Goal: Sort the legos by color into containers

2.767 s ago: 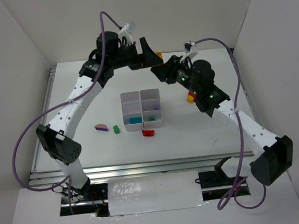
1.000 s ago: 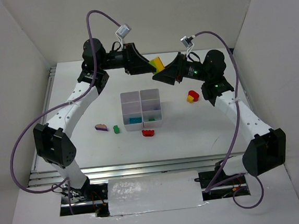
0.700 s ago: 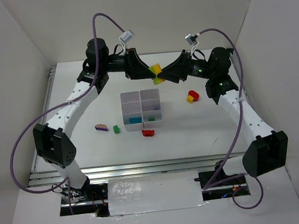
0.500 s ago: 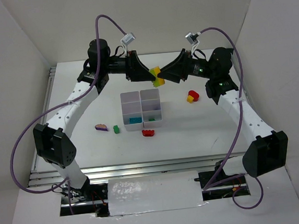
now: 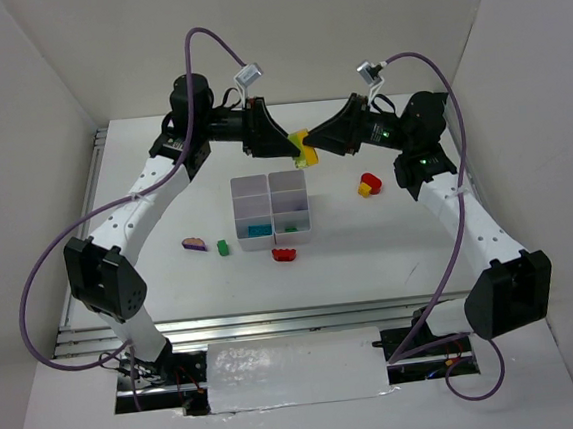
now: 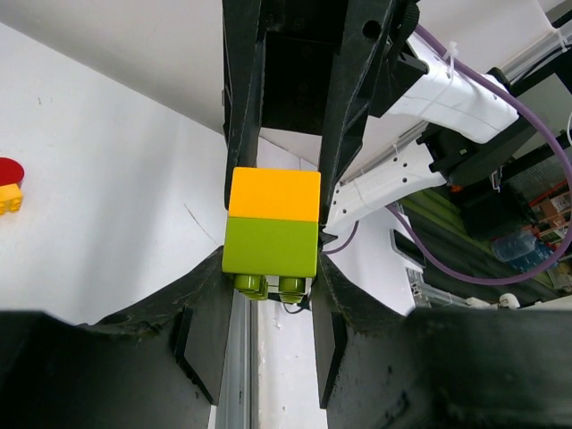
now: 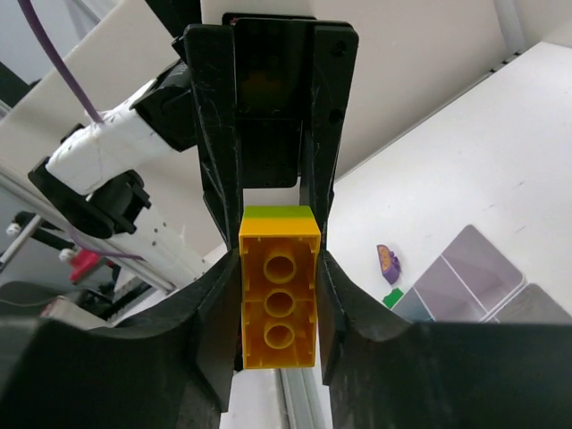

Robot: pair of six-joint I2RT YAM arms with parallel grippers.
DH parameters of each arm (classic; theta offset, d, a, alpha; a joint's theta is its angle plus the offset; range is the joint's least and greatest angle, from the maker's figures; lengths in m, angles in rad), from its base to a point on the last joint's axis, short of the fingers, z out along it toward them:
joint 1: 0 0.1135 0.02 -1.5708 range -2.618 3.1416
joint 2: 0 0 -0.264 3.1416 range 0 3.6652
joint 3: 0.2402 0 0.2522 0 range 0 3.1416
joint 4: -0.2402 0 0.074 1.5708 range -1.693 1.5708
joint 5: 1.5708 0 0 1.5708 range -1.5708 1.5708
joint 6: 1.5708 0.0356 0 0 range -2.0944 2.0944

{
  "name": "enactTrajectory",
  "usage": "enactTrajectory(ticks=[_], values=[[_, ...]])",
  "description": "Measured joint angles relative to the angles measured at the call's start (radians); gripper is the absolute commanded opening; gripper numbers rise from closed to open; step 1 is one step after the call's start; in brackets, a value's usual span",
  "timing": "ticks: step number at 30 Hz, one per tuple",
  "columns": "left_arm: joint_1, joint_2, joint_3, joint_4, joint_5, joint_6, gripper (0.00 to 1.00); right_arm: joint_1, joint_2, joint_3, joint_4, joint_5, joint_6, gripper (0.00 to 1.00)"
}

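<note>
Nearest the arm bases, loose legos lie on the desk [image 5: 391,256]. A red brick [image 5: 285,254] sits just in front of the containers [image 5: 250,189], with a small green brick [image 5: 223,247] and a purple-pink piece [image 5: 195,245] off to their left. A teal brick [image 5: 258,231] rests in the near-left compartment, and the far-left one looks bare. Out to the right, well apart from the block, is a red-and-yellow piece [image 5: 368,184].

Beyond the containers, up in the air, the two arms meet tip to tip on one stacked pair — a yellow half [image 7: 279,299] joined to a green half [image 6: 271,248]. The left pincer [image 5: 294,146] is clamped on the green half and the right pincer [image 5: 314,144] on the yellow. Both halves are glossy and square-edged. The yellow half's three round sockets face the right wrist camera.

The step in hand looks like splitting this pair so each colour can go to its own compartment. The next move likely calls for firm grips and a straight pull apart along the join — a twist might let either half slip out.
</note>
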Motion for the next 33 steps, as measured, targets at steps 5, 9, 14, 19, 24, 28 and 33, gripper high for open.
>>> enactTrajectory(ticks=[5, 9, 14, 19, 24, 28, 33], values=[[0.0, 0.0, 0.002, 0.008, 0.002, -0.005, 0.0, 0.0, -0.001, -0.002, -0.003, 0.008, -0.011, 0.0], [0.001, 0.0, 0.002, 0.006, 0.002, -0.004, 0.0, 0.0, -0.005, -0.011, 0.0, 0.016, -0.014, 0.0], [0.005, 0.0, 0.002, -0.045, -0.019, 0.046, 0.0, -0.018, -0.01, -0.027, -0.004, 0.021, -0.018, 0.0], [0.012, 0.009, 0.017, -0.183, -0.089, 0.162, 0.0, -0.079, -0.026, -0.062, -0.082, 0.063, -0.06, 0.0], [0.027, 0.043, 0.032, -0.257, -0.133, 0.233, 0.0, -0.116, -0.047, -0.09, -0.174, 0.145, -0.114, 0.0], [0.015, 0.062, 0.037, -0.343, -0.264, 0.298, 0.0, -0.116, -0.062, -0.089, -0.273, 0.253, -0.163, 0.0], [-0.072, 0.068, 0.023, -0.438, -0.625, 0.376, 0.0, -0.116, -0.081, -0.074, -0.419, 0.446, -0.2, 0.0]])
